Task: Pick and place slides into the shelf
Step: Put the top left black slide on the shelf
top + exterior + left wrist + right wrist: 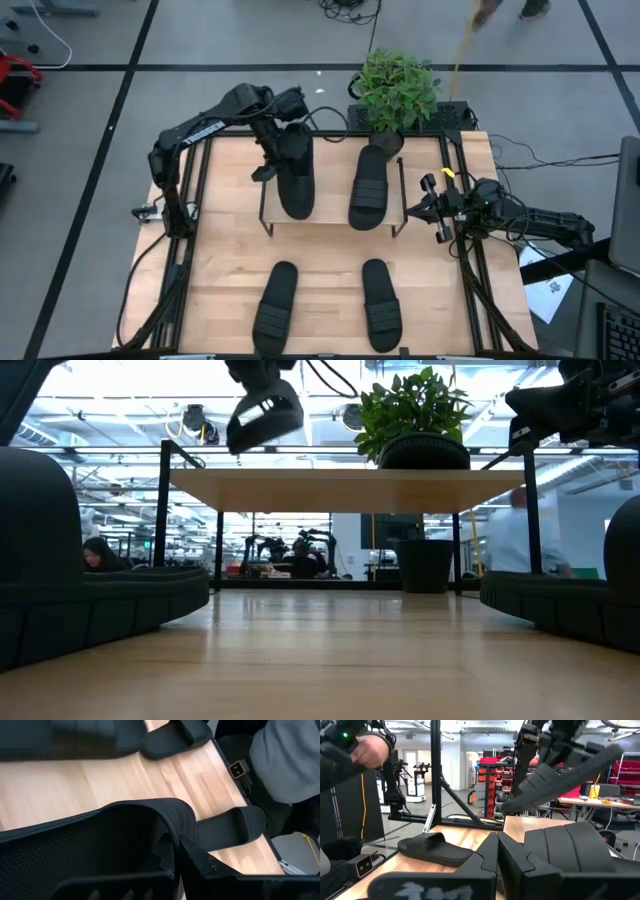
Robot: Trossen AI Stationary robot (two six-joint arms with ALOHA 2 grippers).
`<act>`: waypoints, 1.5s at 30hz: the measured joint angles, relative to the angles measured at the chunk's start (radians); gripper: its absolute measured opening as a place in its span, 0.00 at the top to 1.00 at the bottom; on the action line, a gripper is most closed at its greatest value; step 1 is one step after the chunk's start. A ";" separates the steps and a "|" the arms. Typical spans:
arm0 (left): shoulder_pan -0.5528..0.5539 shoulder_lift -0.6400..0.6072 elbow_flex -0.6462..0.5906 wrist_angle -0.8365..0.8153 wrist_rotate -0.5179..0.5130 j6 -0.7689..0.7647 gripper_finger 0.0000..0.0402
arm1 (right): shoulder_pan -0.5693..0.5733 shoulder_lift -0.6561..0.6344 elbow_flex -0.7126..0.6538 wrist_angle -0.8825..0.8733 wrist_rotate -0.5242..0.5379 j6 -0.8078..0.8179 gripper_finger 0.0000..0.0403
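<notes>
My left gripper is shut on a black slide and holds it over the left half of the shelf, a light board on a thin black frame. A second slide lies flat on the shelf's right half. Two more slides lie sole-down on the table nearer the front edge. My right gripper is shut with nothing in it and stays beside the shelf's right end. My left gripper holds the slide by its ribbed strap, coming from above and slanting down. How the fingers close on the strap is hidden by the gripper itself. The slide hangs tilted, one end lower, clear of the shelf board.
A potted plant stands just behind the shelf's right end. Black rails run along the table's left and right sides. Between the shelf and the two front slides is bare wood. A person's hand shows beyond the table.
</notes>
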 joint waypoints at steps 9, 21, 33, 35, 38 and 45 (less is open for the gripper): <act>0.003 0.128 -0.001 0.005 0.005 -0.013 1.00 | 0.000 0.000 0.000 -0.002 -0.001 0.000 1.00; 0.032 0.168 -0.001 0.013 0.000 -0.014 1.00 | 0.000 0.000 0.000 -0.002 -0.001 -0.010 1.00; 0.040 0.168 -0.002 0.058 -0.007 0.006 0.99 | 0.000 0.000 0.000 -0.002 -0.001 -0.010 1.00; 0.040 0.168 -0.002 0.056 0.009 0.012 0.98 | 0.000 0.000 0.000 -0.002 -0.001 -0.010 1.00; 0.040 0.168 -0.003 0.053 0.055 -0.006 0.99 | 0.000 0.000 0.000 -0.002 -0.001 -0.010 1.00; 0.044 0.167 -0.013 0.023 0.105 -0.059 0.99 | 0.000 0.000 0.000 -0.002 -0.001 -0.006 1.00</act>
